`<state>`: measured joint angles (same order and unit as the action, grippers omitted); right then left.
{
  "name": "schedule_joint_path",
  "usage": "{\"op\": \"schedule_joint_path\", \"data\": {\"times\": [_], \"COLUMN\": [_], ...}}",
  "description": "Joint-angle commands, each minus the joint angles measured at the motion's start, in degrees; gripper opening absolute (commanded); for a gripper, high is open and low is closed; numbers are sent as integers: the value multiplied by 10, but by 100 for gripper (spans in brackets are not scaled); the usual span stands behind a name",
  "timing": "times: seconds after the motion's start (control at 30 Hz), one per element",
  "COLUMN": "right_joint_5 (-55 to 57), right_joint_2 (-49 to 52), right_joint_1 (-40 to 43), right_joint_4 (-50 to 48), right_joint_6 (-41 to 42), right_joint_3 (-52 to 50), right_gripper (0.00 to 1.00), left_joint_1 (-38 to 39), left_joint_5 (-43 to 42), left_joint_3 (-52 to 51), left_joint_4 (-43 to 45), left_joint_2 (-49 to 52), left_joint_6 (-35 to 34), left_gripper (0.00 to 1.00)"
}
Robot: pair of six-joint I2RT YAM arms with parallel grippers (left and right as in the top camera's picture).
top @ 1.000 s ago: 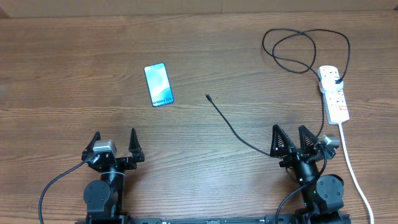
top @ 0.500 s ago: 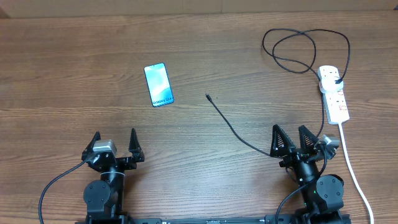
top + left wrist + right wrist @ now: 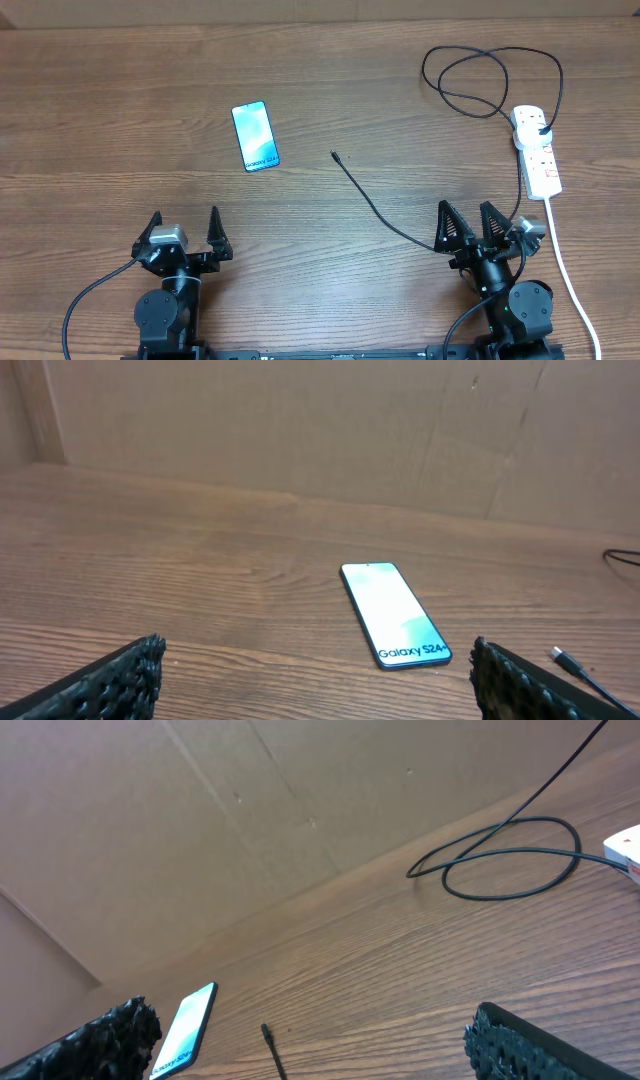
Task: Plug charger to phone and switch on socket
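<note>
Table (image 3: 120, 110): wooden, with everything lying as it did a second ago.
Charger (image 3: 375, 207): black cable looped at the far right; nothing about it has shifted. Its plug sits in the far end of the socket. The cable then runs past the right gripper towards the middle.
Socket (image 3: 540, 160): white strip at the right edge, unmoved. Its white cord (image 3: 567, 262) trails towards the near side.
Left gripper (image 3: 184, 218): near edge, fingers spread wide, holding nothing, same pose as before.
Right gripper (image 3: 465, 210): near edge, equally wide, empty, unchanged. The cable passes close by it.
Phone (image 3: 255, 136): flat, screen lit, left of centre, unmoved.
Connector tip (image 3: 335, 156): loose on the wood, right of the phone and apart from it.
</note>
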<state>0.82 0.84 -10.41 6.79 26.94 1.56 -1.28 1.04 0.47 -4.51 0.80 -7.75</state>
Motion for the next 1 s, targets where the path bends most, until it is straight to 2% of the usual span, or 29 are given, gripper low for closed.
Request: {"op": "schedule_joint_path", "data": {"times": [0.0, 0.23, 0.4, 0.57, 0.77, 0.97], "right_joint_5": [-1, -1, -1, -1, -1, -1], "right_joint_2": [-7, -7, -7, -7, -7, -7], "right_joint_1": [4, 4, 4, 4, 4, 4], "right_joint_4": [-5, -5, -5, -5, -5, -5], "right_joint_6": [-4, -4, -4, -4, -4, -4], "right_joint_3": [-3, -3, -3, -3, -3, -3], "right_gripper": [100, 100, 100, 100, 100, 100], "left_joint_1": [-2, -2, -2, -1, 1, 26], "left_joint_5": [-11, -21, -68, -63, -44, -26], "left_joint_3": [-2, -2, 5, 62, 181, 352], "left_joint_4": [0, 0, 4, -12, -17, -93], "left_joint_2": [-5, -5, -4, 35, 181, 406], "left_joint_6": [-30, -81, -82, -70, -55, -51], "left_gripper": [100, 99, 100, 100, 100, 100]}}
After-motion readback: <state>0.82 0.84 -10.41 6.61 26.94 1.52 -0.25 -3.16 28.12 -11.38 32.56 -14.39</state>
